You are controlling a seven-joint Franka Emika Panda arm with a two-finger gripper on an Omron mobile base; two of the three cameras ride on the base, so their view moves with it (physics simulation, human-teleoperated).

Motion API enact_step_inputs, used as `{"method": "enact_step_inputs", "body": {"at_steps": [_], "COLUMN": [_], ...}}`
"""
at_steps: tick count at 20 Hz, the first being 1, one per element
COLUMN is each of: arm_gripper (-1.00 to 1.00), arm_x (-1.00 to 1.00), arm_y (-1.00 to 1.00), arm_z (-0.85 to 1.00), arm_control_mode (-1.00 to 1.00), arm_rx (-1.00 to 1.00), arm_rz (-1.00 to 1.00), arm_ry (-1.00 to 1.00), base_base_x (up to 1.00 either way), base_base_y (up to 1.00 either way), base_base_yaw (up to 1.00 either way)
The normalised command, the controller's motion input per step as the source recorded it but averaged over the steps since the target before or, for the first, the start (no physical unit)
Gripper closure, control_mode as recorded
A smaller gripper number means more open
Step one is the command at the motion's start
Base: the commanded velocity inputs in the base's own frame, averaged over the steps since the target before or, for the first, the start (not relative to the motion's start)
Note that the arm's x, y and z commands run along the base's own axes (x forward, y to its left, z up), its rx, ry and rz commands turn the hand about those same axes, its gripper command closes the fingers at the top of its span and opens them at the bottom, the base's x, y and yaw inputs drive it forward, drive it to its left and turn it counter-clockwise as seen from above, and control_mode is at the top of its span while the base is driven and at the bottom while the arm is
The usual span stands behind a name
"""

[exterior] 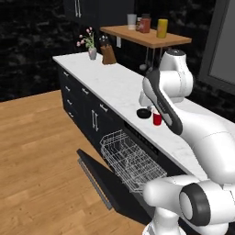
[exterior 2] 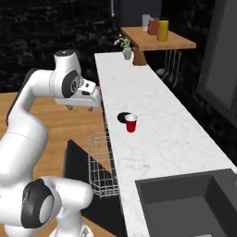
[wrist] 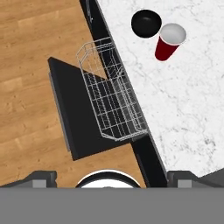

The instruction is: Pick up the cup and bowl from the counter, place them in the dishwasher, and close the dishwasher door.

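Right below us in the left base view the rack [exterior: 131,160] is pulled out over the lowered door [exterior: 98,176]. We could knock the cup [exterior: 157,119] over while reaching, because the bowl [exterior: 144,113] stands close to it on the counter [exterior: 110,82].

From the right base view, our arm bends high, and the gripper [exterior 2: 82,107] hangs just off the counter edge, over the rack.

From the hand view we look straight down; our fingers stand wide apart and hold nothing, with cup and bowl well ahead.
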Motion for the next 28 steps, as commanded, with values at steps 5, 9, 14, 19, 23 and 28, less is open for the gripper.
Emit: {"method": "enact_step_inputs", "body": {"at_steps": [5, 9, 14, 19, 23, 28], "arm_gripper": [-1.00, -1.00, -1.00, -1.00, -1.00, -1.00], "arm_x": [0.00, 0.00, 0.40, 0.95, 0.94, 0.56], "arm_y": [0.00, -0.04, -0.53, -0.53, -0.27, -0.19], "arm_z": [0.00, -0.03, -0.36, -0.67, -0.69, -0.11], "arm_control_mode": [1.00, -1.00, -1.00, -1.00, -1.00, -1.00], "arm_rx": [0.00, 0.00, -0.01, -0.12, -0.23, -0.14], "arm_rz": [0.00, 0.00, 0.01, 0.04, 0.24, 0.23], "arm_ry": [0.00, 0.03, 0.12, 0.27, 0.30, 0.05], "base_base_x": [0.31, 0.02, 0.00, 0.00, 0.00, 0.00], "base_base_y": [-0.10, -0.04, 0.00, 0.00, 0.00, 0.00], "base_base_yaw": [0.06, 0.01, 0.00, 0.00, 0.00, 0.00]}}
